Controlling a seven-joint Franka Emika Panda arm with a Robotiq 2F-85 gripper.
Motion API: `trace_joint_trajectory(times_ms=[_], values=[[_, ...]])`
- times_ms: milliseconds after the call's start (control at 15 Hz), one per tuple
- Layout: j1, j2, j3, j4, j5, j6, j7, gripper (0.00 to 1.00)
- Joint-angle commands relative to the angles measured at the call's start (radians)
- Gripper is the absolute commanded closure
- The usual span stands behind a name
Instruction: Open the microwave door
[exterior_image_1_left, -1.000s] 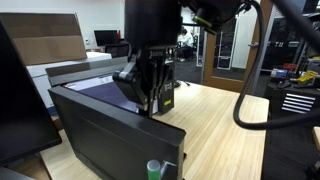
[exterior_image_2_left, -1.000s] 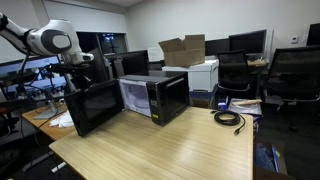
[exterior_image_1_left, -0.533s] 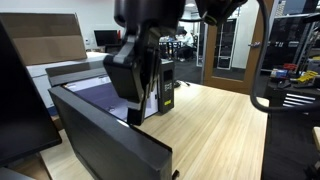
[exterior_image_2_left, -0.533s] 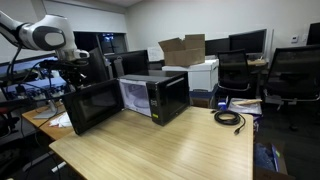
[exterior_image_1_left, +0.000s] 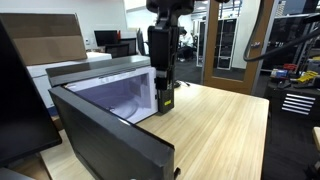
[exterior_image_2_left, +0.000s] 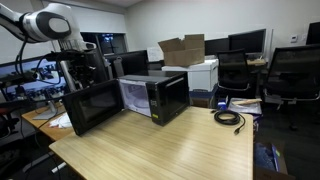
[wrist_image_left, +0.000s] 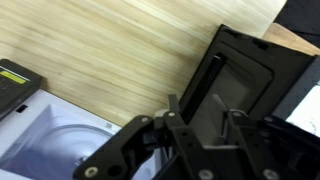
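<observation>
The microwave stands on the wooden table with its pale cavity exposed. The microwave door is swung wide open; it also shows in an exterior view and in the wrist view. The green handle strip is hidden. My gripper hangs above the gap between the cavity and the door, clear of both; it shows in an exterior view. In the wrist view my gripper has its fingers apart with nothing between them.
A wooden table carries the microwave. A flat dark monitor stands close at the left. A cardboard box sits on a white printer. A black cable lies on the table. Office chairs stand behind.
My gripper has let go of the door's edge and risen up and back toward the microwave body. The door stays swung open.
</observation>
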Motion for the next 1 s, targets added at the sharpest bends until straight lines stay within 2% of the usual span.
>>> trace_joint_trajectory(times_ms=[0, 133, 267, 333, 533, 733, 933], values=[[-0.05, -0.014, -0.017, 0.019, -0.137, -0.064, 0.089, 0.31], [-0.07, -0.009, -0.021, 0.023, -0.207, -0.066, 0.15, 0.17], [-0.087, -0.009, -0.013, 0.012, -0.283, -0.041, 0.292, 0.04], [-0.09, -0.005, -0.01, 0.013, -0.307, -0.045, 0.353, 0.01], [-0.094, 0.005, -0.007, 0.017, -0.354, -0.046, 0.52, 0.0], [-0.093, 0.018, -0.005, 0.019, -0.374, -0.052, 0.633, 0.0], [-0.085, 0.017, -0.013, 0.017, -0.345, -0.041, 0.606, 0.0]])
